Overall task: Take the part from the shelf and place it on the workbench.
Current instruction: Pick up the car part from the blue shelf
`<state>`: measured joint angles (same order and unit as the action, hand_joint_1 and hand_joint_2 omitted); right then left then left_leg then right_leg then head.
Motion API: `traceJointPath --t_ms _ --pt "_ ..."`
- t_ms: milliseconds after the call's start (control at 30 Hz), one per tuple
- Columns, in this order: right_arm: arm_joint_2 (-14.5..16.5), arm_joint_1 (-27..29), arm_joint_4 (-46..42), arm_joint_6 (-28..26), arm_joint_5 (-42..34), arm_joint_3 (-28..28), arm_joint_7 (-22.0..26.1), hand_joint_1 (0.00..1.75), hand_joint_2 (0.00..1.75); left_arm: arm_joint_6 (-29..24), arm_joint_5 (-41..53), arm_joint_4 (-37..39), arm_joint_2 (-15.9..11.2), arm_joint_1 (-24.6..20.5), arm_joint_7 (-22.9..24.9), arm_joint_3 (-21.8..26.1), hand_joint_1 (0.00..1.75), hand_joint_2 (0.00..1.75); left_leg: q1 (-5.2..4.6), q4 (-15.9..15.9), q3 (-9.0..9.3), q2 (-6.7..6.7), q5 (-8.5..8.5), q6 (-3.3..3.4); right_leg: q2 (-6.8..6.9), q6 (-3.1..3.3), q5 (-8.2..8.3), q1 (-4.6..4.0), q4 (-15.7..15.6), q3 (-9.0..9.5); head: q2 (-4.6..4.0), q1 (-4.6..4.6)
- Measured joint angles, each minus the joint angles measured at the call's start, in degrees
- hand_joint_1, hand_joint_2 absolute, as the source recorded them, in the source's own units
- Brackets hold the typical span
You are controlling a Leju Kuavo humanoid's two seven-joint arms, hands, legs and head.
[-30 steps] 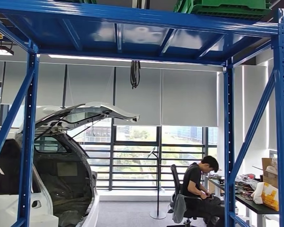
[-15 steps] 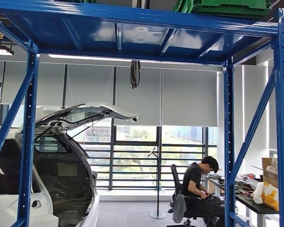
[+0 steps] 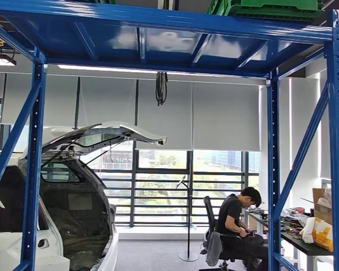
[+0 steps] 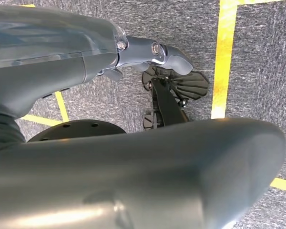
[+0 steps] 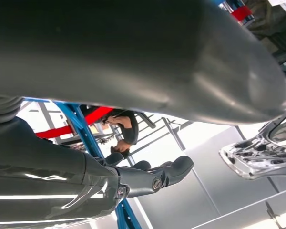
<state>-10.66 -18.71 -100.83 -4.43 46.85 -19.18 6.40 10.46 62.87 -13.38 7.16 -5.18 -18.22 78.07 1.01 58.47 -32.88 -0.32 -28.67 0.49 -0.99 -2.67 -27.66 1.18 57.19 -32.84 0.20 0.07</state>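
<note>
The blue shelf frame (image 3: 272,169) stands right in front of me in the head view, its upper deck (image 3: 159,39) overhead. A green crate (image 3: 265,8) sits on top of that deck at the right. My left hand (image 4: 109,143) hangs over grey carpet, its fingers (image 4: 163,51) stretched out apart from the thumb, holding nothing. My right hand (image 5: 116,71) is raised, fingers (image 5: 159,176) extended and apart from the thumb, with nothing in it. A blue shelf post (image 5: 80,131) lies just beyond those fingers.
A white car (image 3: 74,197) with its hatch open stands behind the shelf at the left. A person (image 3: 238,226) sits at a cluttered desk (image 3: 302,240) at the right. Yellow floor lines (image 4: 222,57) cross the carpet below my left hand.
</note>
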Motion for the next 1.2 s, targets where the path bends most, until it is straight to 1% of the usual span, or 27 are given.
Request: traceJointPath --t_ms 267,467,567,633,667,700,733,767,800,833,867,900,933,967,1000,1033,1067,1133,1167,1200 --pt "0.0 0.0 0.0 0.2 -0.6 0.4 0.3 0.0 0.0 0.0 0.1 0.0 0.0 0.0 -0.1 0.0 0.0 0.0 -0.07 0.0 -0.02 0.0 -0.01 0.01 0.0 -0.02 0.02 0.04 0.0 0.0 0.0 0.0" --pt "0.1 0.1 0.0 0.2 -0.6 0.4 0.4 0.0 0.0 0.0 0.1 0.0 0.0 0.0 -0.1 0.0 0.0 0.0 -0.44 0.1 -0.05 -0.01 -0.06 0.11 0.01 -0.16 0.09 0.35 -0.1 0.0 0.0 0.0" --pt "0.2 0.1 0.0 0.2 -0.7 0.4 0.4 0.0 0.0 0.0 0.1 0.0 0.0 0.0 -0.2 0.0 0.0 0.0 -0.7 0.2 -0.09 -0.01 -0.11 0.43 0.0 -0.52 0.17 0.6 -0.2 0.03 0.0 0.0" --pt "0.3 0.1 -0.2 0.3 -0.7 0.4 0.4 0.0 0.0 0.0 0.1 0.0 0.0 0.0 -0.2 0.0 0.0 0.0 -0.56 -0.2 0.14 0.09 0.09 0.93 0.02 -0.86 -0.08 0.66 -0.1 0.04 0.0 -0.01" --pt "0.3 0.0 -0.3 0.3 -0.7 0.5 0.4 0.0 0.0 0.0 0.1 0.0 0.0 -0.1 -0.3 0.0 0.0 0.0 -0.41 -0.5 0.32 0.19 0.25 1.19 0.11 -0.96 -0.76 0.65 0.8 -0.31 0.0 -0.01" --pt "0.3 0.0 -0.3 0.3 -0.8 0.6 0.4 0.0 0.0 0.0 0.1 0.0 0.0 -0.1 -0.3 0.0 0.0 0.0 -0.25 -0.8 0.51 0.29 0.37 1.42 0.22 -1.0 -2.06 0.64 2.9 -1.23 0.0 -0.02" --pt "0.3 0.1 -0.4 0.3 -0.8 0.6 0.4 0.0 0.0 0.0 0.1 0.0 0.0 -0.1 -0.3 0.0 0.0 0.0 -0.19 -0.9 0.64 0.38 0.41 1.55 0.34 -0.98 -3.84 0.64 6.4 -2.81 0.0 -0.02" --pt "0.3 0.1 -0.4 0.3 -0.8 0.7 0.4 0.0 0.0 0.0 0.1 0.0 0.0 -0.1 -0.3 0.0 0.0 0.0 -0.21 -1.0 0.67 0.41 0.39 1.61 0.39 -0.98 -5.65 0.63 10.5 -4.85 0.0 -0.01" --pt "0.3 0.3 -0.4 0.3 -0.8 0.7 0.4 0.0 0.0 0.0 0.1 0.0 0.0 0.0 -0.4 0.0 0.0 0.0 -0.24 -0.9 0.69 0.42 0.34 1.62 0.41 -0.97 -6.93 0.63 14.3 -6.81 0.0 -0.01" --pt "0.3 0.5 -0.3 0.3 -0.9 0.7 0.4 0.0 0.0 0.0 0.1 0.0 0.0 0.0 -0.4 0.0 0.0 0.0 -0.26 -0.9 0.76 0.42 0.25 1.59 0.44 -0.95 -7.19 0.63 16.5 -8.07 0.0 -0.01" --pt "0.3 0.6 -0.4 0.3 -0.9 0.8 0.4 0.0 0.0 0.1 0.1 0.0 0.0 0.0 -0.4 0.0 0.0 0.0 -0.25 -0.9 0.89 0.39 0.13 1.5 0.49 -0.89 -6.25 0.63 16.3 -8.19 0.0 -0.01" --pt "0.3 0.6 -0.4 0.3 -0.9 0.8 0.4 0.0 0.0 0.1 0.1 0.0 0.0 0.0 -0.4 0.0 0.0 0.0 -0.23 -0.9 1.12 0.35 -0.06 1.33 0.59 -0.77 -4.29 0.63 13.7 -7.16 0.0 -0.01" --pt "0.3 0.6 -0.4 0.3 -0.9 0.8 0.4 0.0 0.0 0.1 0.1 0.0 0.0 0.0 -0.4 0.0 0.0 0.0 -0.2 -0.9 1.41 0.32 -0.3 1.09 0.73 -0.62 -1.94 0.62 9.6 -5.39 0.0 0.0" --pt "0.3 0.6 -0.4 0.3 -0.9 0.8 0.4 0.0 0.0 0.1 0.1 0.0 0.0 0.0 -0.4 0.0 0.0 0.0 -0.27 -0.8 1.63 0.28 -0.56 0.79 0.91 -0.41 -0.28 0.52 5.7 -3.61 0.0 0.0" --pt "0.3 0.5 -0.4 0.3 -1.0 0.8 0.4 0.0 0.0 0.1 0.1 0.0 0.0 0.0 -0.4 0.0 0.0 0.0 -0.32 -0.8 1.74 0.27 -0.77 0.45 1.0 -0.13 0.66 0.38 2.9 -2.34 0.0 0.0" --pt "0.3 0.5 -0.4 0.4 -1.0 0.8 0.5 0.0 0.0 0.1 0.1 0.0 0.0 0.0 -0.4 0.0 0.0 0.0 -0.37 -0.8 1.76 0.27 -0.93 0.12 1.02 0.17 0.81 0.22 1.5 -1.73 0.01 0.0" --pt "0.3 0.6 -0.4 0.4 -1.0 0.8 0.5 0.0 0.0 0.1 0.1 0.0 0.0 0.0 -0.4 0.0 0.0 0.0 -0.39 -0.9 1.76 0.28 -1.01 -0.23 0.95 0.5 0.44 0.01 1.2 -1.64 0.01 0.0" --pt "0.3 0.7 -0.5 0.4 -1.0 0.8 0.5 0.0 0.0 0.1 0.1 0.0 0.0 0.0 -0.4 0.0 0.0 0.0 -0.22 -1.0 1.98 0.33 -1.35 -0.93 0.78 1.23 0.27 -0.01 1.0 -1.51 0.01 0.0" --pt "0.3 0.6 -0.6 0.4 -1.0 0.8 0.5 0.0 0.0 0.1 0.1 0.0 0.0 -0.1 -0.4 0.0 0.0 0.0 -0.13 -0.4 1.84 0.35 -1.84 -1.22 0.76 1.6 0.21 0.05 0.8 -1.29 0.0 0.01" --pt "0.4 0.6 -0.7 0.4 -1.0 0.8 0.6 0.0 0.0 0.1 0.1 0.0 0.0 -0.1 -0.4 0.0 0.0 0.0 -0.07 1.3 1.04 0.35 -2.86 -1.45 0.78 1.95 0.13 0.13 0.6 -1.04 0.0 0.01"
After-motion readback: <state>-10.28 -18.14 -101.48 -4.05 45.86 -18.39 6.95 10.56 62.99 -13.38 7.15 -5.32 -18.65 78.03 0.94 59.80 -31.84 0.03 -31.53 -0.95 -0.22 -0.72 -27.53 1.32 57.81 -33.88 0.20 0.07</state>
